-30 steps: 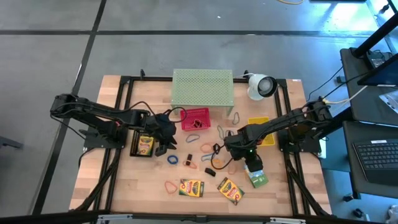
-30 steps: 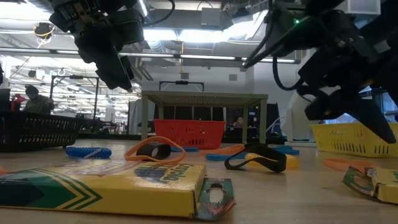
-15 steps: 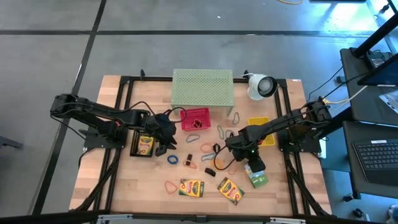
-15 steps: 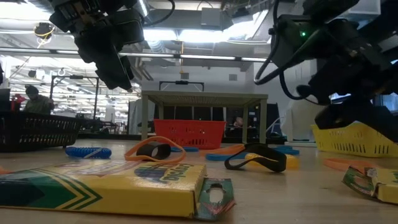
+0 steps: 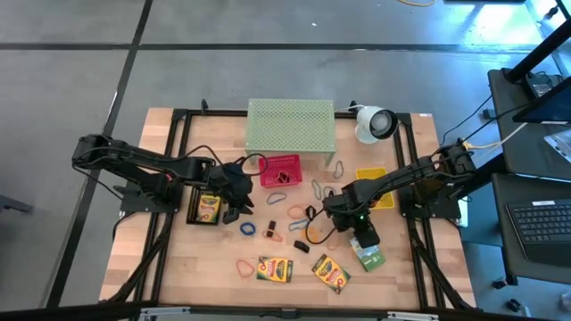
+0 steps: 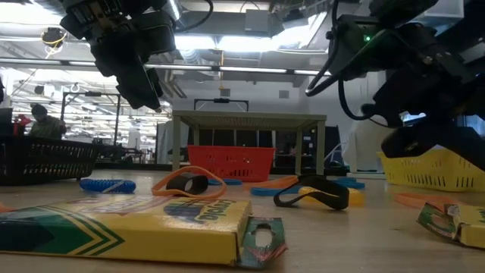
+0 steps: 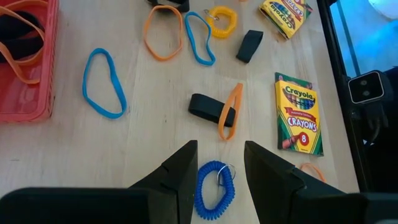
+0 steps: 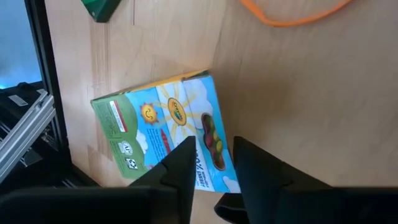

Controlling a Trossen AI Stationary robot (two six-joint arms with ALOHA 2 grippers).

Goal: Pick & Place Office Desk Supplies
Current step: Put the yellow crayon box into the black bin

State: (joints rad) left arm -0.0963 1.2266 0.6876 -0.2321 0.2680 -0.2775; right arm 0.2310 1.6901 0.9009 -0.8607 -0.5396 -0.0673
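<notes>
Risk: crayon box (image 8: 168, 140) slipping from a corner grip.
Right gripper (image 8: 211, 171) is seen half-closed over its edge, hold unconfirmed; left gripper (image 7: 217, 168), parted, empty, hovers above blue coil (image 7: 214, 190).

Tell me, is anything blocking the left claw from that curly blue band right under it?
Nothing visible. In the left wrist view the left gripper has its fingers apart above the blue coiled band, with only bare wooden table around it. The black clip with the orange band lies farther ahead, apart.

Left tool (image 7: 216, 163) hangs above the table, fingers parted; right tool (image 8: 211, 163) is lowered, fingers narrowly apart.
</notes>
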